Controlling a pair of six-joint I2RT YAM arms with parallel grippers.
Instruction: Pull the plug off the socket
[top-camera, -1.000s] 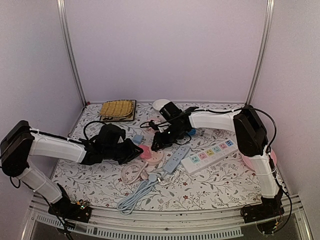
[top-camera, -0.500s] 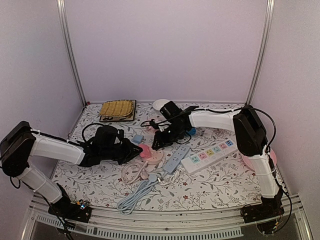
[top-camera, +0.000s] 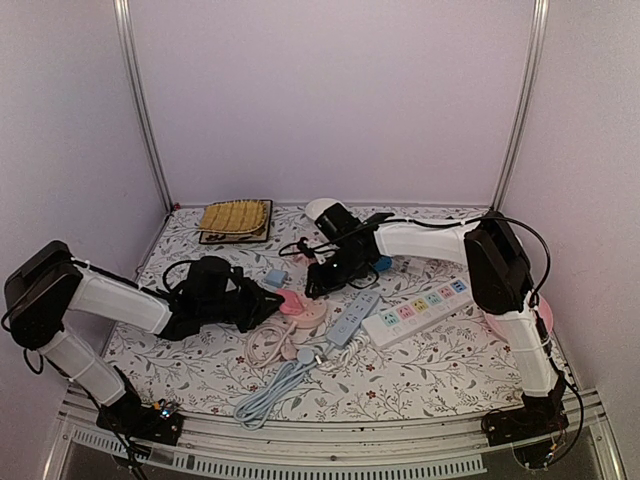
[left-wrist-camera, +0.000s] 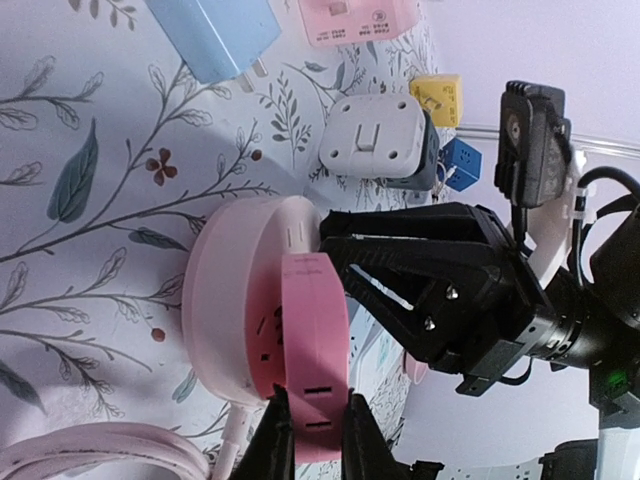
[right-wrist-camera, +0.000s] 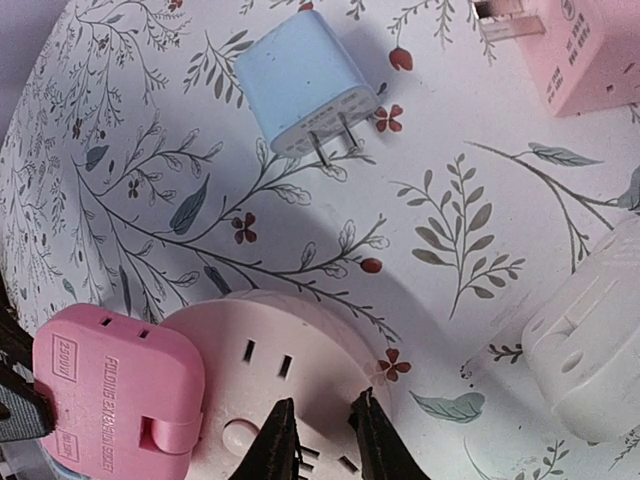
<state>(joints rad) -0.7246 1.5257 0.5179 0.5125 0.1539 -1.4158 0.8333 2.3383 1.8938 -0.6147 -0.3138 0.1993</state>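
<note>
We find the pink plug (left-wrist-camera: 312, 365) seated on the round pink socket (left-wrist-camera: 235, 305), clamped by the left gripper (left-wrist-camera: 312, 445) for pulling. The right gripper (right-wrist-camera: 322, 440), fingers narrowly apart, presses the socket's far rim, apparently to hold it down.

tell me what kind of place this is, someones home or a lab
Most likely a lab test booth, not a home: plain walls in a metal frame enclose a table with a floral cover, two robot arms are bolted at its near edge, and power strips lie about as props.
</note>
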